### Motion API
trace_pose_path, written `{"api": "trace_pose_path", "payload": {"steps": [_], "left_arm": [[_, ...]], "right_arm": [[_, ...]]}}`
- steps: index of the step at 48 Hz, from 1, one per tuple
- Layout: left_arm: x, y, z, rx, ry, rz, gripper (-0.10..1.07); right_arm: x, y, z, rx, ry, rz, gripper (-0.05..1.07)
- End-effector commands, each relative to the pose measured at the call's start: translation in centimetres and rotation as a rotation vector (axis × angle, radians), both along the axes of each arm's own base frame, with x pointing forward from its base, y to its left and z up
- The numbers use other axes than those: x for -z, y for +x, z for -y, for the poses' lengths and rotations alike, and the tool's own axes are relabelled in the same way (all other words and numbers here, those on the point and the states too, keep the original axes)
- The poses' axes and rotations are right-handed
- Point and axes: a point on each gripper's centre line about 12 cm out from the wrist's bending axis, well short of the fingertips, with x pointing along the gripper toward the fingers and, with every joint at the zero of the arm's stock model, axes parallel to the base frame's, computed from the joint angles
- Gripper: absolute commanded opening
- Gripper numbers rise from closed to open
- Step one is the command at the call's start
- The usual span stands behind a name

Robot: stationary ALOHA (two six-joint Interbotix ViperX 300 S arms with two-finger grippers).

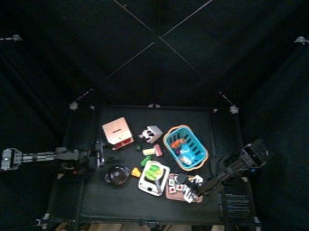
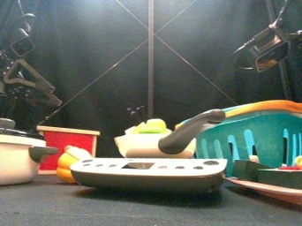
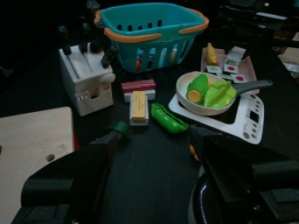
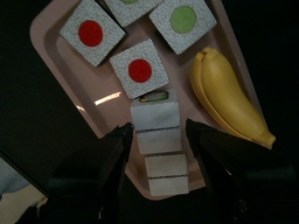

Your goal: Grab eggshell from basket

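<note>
Top view shows the basket (image 1: pixel 187 147) right of the table's middle, with the pink box (image 1: pixel 117 131) to its left and a white container (image 1: pixel 150 134) between them. Nearer the front sit a cooktop with a small pan (image 1: pixel 152 174) and a pink tray (image 1: pixel 183 186). The eggshell cannot be made out inside the basket. The right gripper (image 4: pixel 156 157) hangs over the tray (image 4: pixel 70 66), jaws spread and empty, above a row of white blocks beside a banana (image 4: pixel 232 96) and square tiles with red and green dots. The left gripper (image 3: pixel 149 162) waits at the left edge, jaws parted, holding nothing, with a pea pod (image 3: pixel 169 121) and the container (image 3: pixel 87 74) between it and the basket (image 3: pixel 149 33).
</note>
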Motion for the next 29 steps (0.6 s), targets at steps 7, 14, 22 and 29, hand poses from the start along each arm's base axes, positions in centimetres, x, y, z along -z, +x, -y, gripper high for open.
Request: {"api": "trace_pose_path", "payload": {"steps": [7,14,22,29], "left_arm": [[-0.5,0.3,0.0,0.000,0.001,0.014,0.98],[-0.5,0.3,-0.1,0.000,0.001,0.014,0.98],[-0.7,0.3,-0.1,0.001,0.002,0.018,0.98],[-0.7,0.3,-0.1,-0.001,0.003,0.018,0.98]], "right_arm": [[-4.3,2.4,0.3,-0.068,-0.003,0.155,0.87],[-8.0,3.9,2.4,-0.092,-0.062,0.267,0.87],[-11.4,4.6,7.1,-0.014,-0.161,0.357,0.87],[-13.0,4.0,12.1,0.095,-0.235,0.416,0.87]]}}
